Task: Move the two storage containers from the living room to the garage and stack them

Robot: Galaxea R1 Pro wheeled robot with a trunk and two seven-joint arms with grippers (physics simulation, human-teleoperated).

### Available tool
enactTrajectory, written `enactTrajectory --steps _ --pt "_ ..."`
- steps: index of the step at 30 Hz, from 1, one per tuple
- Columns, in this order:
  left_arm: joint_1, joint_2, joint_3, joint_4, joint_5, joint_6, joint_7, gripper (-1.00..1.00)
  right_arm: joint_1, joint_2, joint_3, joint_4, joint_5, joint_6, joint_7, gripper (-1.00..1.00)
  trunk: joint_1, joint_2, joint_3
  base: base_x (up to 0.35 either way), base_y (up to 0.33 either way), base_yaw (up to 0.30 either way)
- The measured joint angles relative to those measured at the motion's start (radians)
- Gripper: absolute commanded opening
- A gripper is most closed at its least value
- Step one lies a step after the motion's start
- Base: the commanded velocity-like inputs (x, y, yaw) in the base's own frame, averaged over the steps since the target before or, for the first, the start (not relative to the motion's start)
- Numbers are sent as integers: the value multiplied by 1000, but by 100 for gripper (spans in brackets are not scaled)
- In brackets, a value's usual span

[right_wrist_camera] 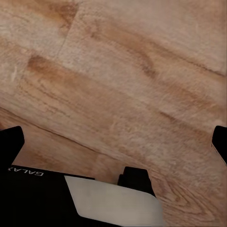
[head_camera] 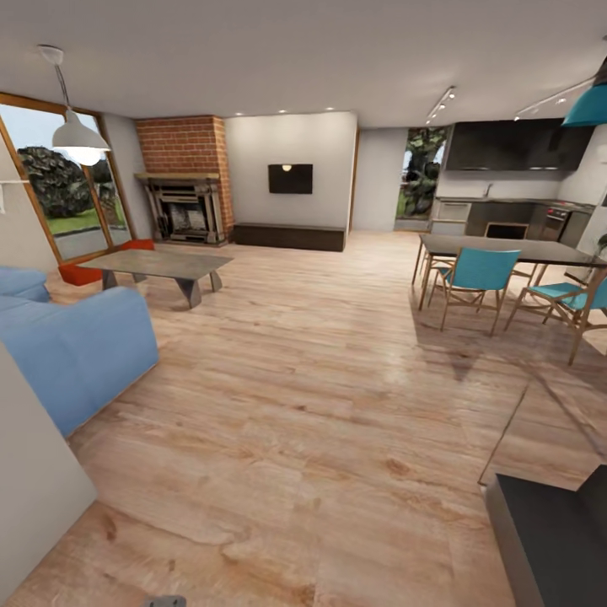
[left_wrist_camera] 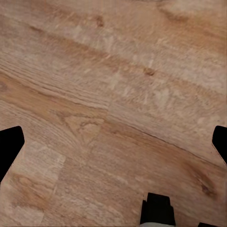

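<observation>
In the head view, the two storage containers lie on the living room's wood-plank floor at the far left, behind a low coffee table. One orange-red container (head_camera: 78, 272) is by the glass doors, the other (head_camera: 135, 244) further back, and the table partly hides both. They are several metres from me. My left gripper (left_wrist_camera: 115, 144) hangs open over bare planks, its black fingertips (left_wrist_camera: 9, 146) at the picture's sides. My right gripper (right_wrist_camera: 116, 142) is likewise open above the planks, with nothing between its fingers (right_wrist_camera: 12, 142).
A blue sofa (head_camera: 76, 346) stands at the near left with a beige wall corner (head_camera: 34, 480) in front of it. The grey coffee table (head_camera: 160, 265), a brick fireplace (head_camera: 185, 181), a dining table (head_camera: 506, 249) with teal chairs (head_camera: 476, 274), and a dark cabinet (head_camera: 556, 539) at the near right surround wide floor.
</observation>
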Motion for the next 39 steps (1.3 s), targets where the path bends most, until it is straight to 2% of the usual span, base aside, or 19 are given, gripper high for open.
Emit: enactTrajectory --steps 7,39 --pt "0 0 0 0 0 0 0 100 0 0 0 0 0 0 0 100 0 0 -7 340 0 0" --pt "0 0 0 0 0 2 0 100 0 0 0 0 1 -1 0 100 0 0 -7 340 0 0"
